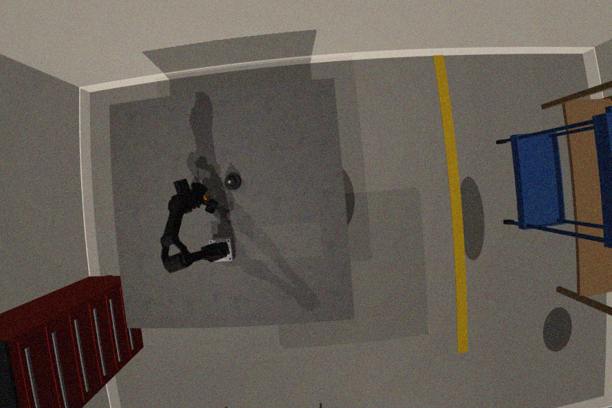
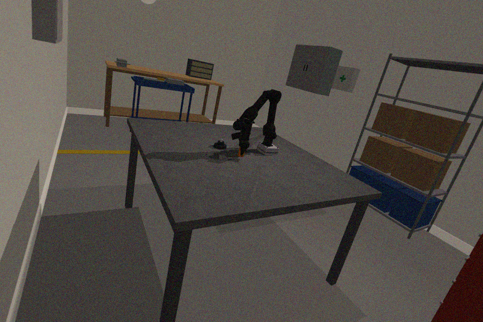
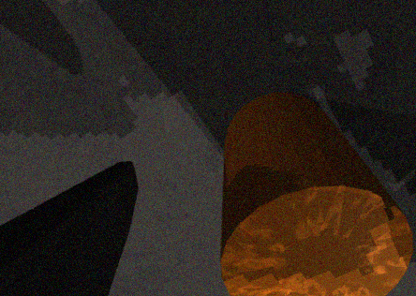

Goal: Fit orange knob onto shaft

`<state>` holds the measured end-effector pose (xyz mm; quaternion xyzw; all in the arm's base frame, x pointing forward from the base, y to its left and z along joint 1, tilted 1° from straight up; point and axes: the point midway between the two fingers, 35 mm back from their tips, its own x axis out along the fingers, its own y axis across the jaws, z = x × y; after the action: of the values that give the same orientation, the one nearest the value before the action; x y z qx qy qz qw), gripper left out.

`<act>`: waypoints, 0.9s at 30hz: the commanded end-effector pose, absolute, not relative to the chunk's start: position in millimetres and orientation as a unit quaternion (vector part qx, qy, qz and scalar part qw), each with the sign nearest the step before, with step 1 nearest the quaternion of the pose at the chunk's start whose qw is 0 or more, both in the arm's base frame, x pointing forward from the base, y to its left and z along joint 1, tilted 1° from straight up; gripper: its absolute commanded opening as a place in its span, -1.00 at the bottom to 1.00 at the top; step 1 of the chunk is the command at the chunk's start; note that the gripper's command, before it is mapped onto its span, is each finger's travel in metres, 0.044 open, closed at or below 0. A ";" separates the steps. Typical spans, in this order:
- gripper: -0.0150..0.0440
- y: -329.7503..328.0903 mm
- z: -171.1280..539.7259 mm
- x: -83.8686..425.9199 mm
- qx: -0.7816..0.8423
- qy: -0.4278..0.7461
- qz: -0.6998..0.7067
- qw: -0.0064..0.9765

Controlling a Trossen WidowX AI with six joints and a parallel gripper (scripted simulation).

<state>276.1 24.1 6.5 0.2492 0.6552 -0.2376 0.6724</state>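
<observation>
The orange knob (image 1: 205, 198) (image 2: 239, 152) (image 3: 281, 152) stands upright on the table, its round top large at the lower right of the wrist view. Its underside and hole are hidden. My gripper (image 1: 205, 197) (image 2: 242, 151) is open and low at the knob, with nothing clamped. From above, the knob shows between the dark fingers. In the wrist view one black finger is at the lower left, apart from the knob; the other finger cannot be made out. The round dark pedestal (image 1: 236, 184) (image 2: 219, 146) stands a short way off, with its small silver shaft (image 2: 221, 140) pointing up. The shaft's flat side cannot be made out.
The arm's white base plate (image 1: 226, 256) (image 2: 269, 149) sits on the grey table (image 1: 286, 146) (image 2: 234, 193) near the knob. The arm's shadow falls across the table around the knob and pedestal. A red cabinet (image 1: 64, 309), a blue cart (image 1: 538, 180) and a shelf rack stand away from the table.
</observation>
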 end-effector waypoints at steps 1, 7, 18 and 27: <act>1.00 23.4 -2.7 273.0 0.247 0.659 -0.241 0.669; 0.91 23.4 -8.0 272.3 0.246 0.659 -0.241 0.669; 0.06 23.4 -8.0 272.3 0.246 0.659 -0.241 0.669; -0.47 25.1 7.5 275.6 0.247 0.659 -0.241 0.669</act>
<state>270.6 24.0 -5.2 0.2444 0.6637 -0.2412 0.6646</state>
